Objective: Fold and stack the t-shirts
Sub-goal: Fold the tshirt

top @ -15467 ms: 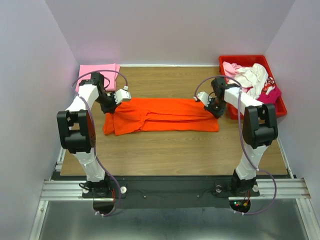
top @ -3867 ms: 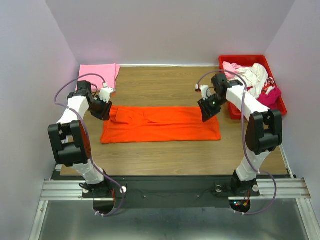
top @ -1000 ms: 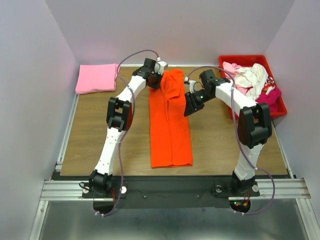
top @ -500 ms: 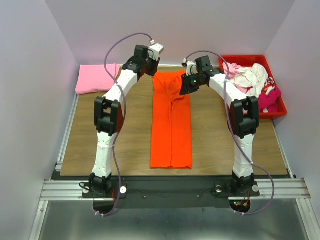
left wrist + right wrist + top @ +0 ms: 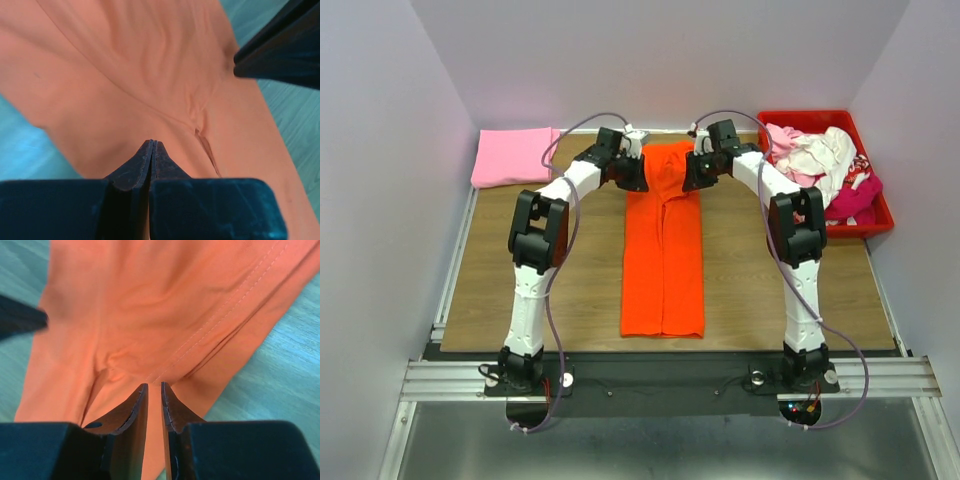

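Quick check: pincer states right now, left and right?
Left pincer: closed, pinching the orange t-shirt.
Right pincer: closed on the orange t-shirt too.

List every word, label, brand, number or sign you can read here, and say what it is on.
None: no text can be read in any view.
The orange t-shirt, pink t-shirt and red crate look plain.
Any print on the heaped clothes in the crate is too small to tell.
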You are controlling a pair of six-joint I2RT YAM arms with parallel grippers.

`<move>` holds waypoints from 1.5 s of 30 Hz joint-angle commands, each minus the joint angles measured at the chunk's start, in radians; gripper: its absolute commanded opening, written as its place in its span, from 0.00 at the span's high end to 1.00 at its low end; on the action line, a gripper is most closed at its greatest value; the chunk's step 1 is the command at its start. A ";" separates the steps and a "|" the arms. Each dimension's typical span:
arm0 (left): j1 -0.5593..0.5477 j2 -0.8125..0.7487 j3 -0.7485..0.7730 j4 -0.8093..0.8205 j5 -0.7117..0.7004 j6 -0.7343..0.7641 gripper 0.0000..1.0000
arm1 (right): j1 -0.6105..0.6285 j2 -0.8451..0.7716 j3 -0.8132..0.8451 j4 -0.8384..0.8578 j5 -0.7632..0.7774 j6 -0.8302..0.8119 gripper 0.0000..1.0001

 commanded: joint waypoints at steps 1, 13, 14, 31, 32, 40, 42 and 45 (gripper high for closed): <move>0.001 0.009 -0.040 0.064 0.079 -0.118 0.91 | -0.003 0.044 0.027 0.069 0.038 0.028 0.78; 0.048 0.207 0.153 -0.003 -0.030 -0.149 0.93 | -0.003 0.270 0.199 0.087 0.093 0.060 0.79; 0.053 0.227 0.185 -0.017 -0.027 -0.132 0.94 | -0.005 0.282 0.221 0.087 0.104 0.063 0.79; 0.093 -0.094 0.295 -0.076 0.082 0.093 0.24 | -0.009 -0.050 0.305 0.095 0.058 -0.072 0.26; 0.093 -0.139 0.269 -0.074 0.069 0.115 0.22 | -0.008 -0.096 0.276 0.096 0.049 -0.095 0.20; 0.110 -0.684 -0.301 0.180 -0.125 0.284 0.02 | -0.006 -0.569 -0.140 0.092 -0.015 -0.207 0.00; 0.111 -0.771 -0.401 0.248 -0.214 0.303 0.01 | -0.006 -0.650 -0.231 0.083 -0.025 -0.311 0.00; 0.113 -0.935 -0.509 0.115 -0.105 0.511 0.01 | -0.002 -0.817 -0.403 0.043 -0.071 -0.461 0.00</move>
